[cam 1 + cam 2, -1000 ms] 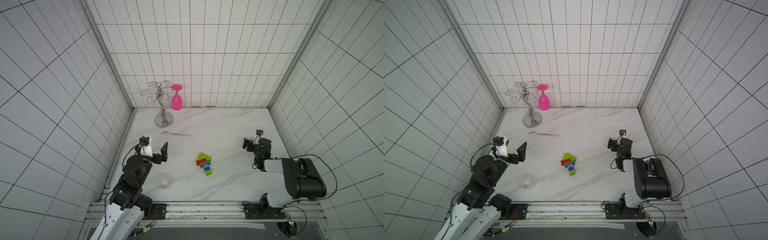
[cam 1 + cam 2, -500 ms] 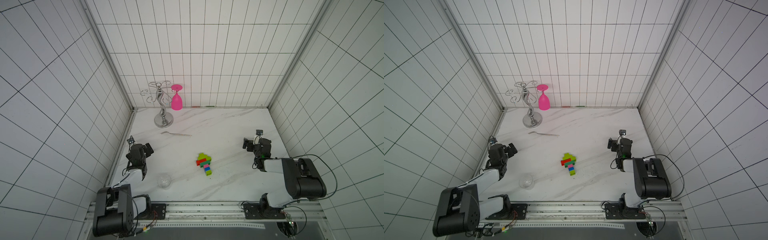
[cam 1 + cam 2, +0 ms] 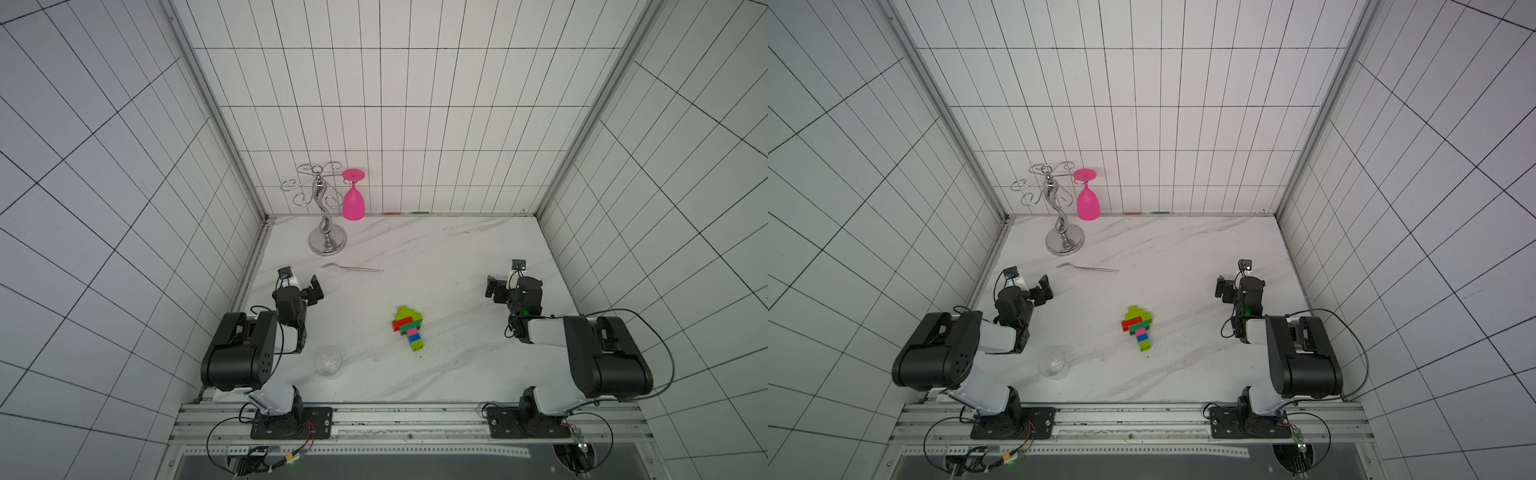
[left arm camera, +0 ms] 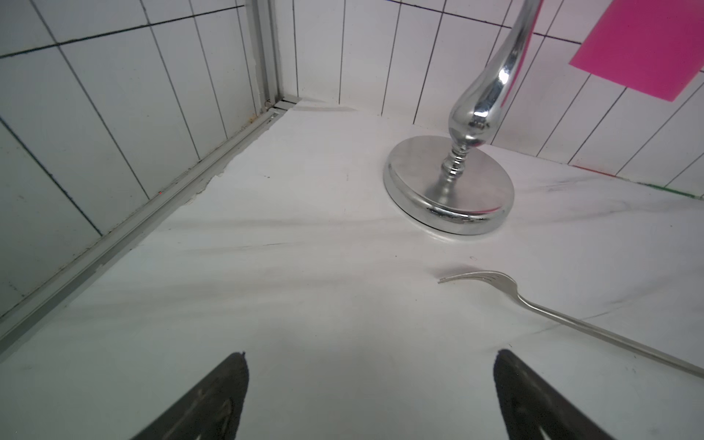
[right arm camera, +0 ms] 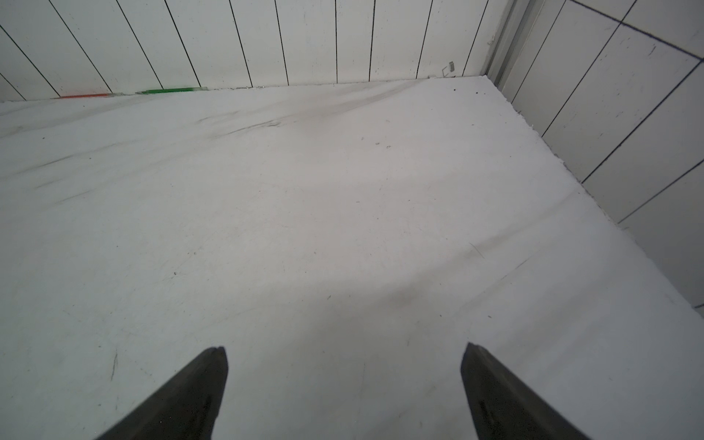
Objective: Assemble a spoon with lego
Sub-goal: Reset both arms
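**White marble tabletop and what is laid on it**

A white, grey-veined marble table (image 3: 457, 257) is seen, enclosed by tiled walls on three sides. Just ahead of the fingers (image 4: 213, 396) of the left gripper (image 4: 368, 354), a silver fork (image 4: 533, 304) is laid flat. Beyond the fork, further from those fingers, the round chrome base of a glass rack (image 4: 449, 190) is stood. Behind them, near the front rail, a clear glass (image 3: 329, 362) is placed. Between these fingers and the fingers (image 5: 506, 396) of the right gripper (image 5: 344, 348), well apart from both, the spoon (image 3: 408, 328) is laid flat, stem toward the rail. Far ahead of the right fingers, red tape (image 5: 85, 96) and green tape (image 5: 171, 90) are stuck at the wall's foot.
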Robot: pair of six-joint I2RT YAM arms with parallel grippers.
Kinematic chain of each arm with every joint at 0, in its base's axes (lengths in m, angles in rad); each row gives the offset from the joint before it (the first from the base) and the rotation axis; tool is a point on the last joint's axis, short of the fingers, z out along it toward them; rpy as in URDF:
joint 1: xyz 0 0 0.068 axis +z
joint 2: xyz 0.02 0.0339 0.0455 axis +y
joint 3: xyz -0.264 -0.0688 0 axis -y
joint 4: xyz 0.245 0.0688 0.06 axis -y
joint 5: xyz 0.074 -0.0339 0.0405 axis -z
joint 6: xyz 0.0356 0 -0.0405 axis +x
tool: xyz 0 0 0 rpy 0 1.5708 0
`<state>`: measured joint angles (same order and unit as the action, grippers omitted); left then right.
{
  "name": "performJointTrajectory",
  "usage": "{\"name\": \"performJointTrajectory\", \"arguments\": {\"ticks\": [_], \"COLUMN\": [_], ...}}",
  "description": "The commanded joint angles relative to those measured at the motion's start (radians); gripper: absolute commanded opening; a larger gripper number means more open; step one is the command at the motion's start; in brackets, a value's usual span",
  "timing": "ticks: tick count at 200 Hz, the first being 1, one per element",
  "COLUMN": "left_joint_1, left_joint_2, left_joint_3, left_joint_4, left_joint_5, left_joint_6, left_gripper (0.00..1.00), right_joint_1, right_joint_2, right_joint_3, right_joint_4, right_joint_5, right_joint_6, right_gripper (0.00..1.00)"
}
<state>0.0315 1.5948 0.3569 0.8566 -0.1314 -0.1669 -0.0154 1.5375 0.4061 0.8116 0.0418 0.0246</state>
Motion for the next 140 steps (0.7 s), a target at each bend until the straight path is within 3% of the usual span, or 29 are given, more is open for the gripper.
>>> {"name": "performJointTrajectory", "arguments": {"ticks": [1, 22, 59, 140], "left_joint_1": [-0.015, -0.021, -0.022, -0.025], "left_joint_2": [-0.031, 0.005, -0.039, -0.033], "left_joint_3": [0.090, 0.054, 0.096, 0.091], "left_joint_4": [-0.083, 0.055, -0.106, -0.087], "left_joint_5": [-0.059, -0.068, -0.080, -0.083], "left_joint_6": [0.050, 0.067, 0.047, 0.047], "left_gripper": [0.99, 0.99, 0.99, 0.99], "right_joint_1": [-0.002, -0.002, -0.002, -0.002], "right_joint_2": [0.006, 0.005, 0.006, 0.018], "right_joint_3": [0.027, 0.027, 0.027, 0.046], "right_joint_4": [0.003, 0.002, 0.004, -0.022], "right_joint_5": [-0.001, 0.000, -0.001, -0.017], "right_joint_6": [-0.003, -0.003, -0.003, -0.006], "right_gripper": [0.99, 0.99, 0.99, 0.99]}}
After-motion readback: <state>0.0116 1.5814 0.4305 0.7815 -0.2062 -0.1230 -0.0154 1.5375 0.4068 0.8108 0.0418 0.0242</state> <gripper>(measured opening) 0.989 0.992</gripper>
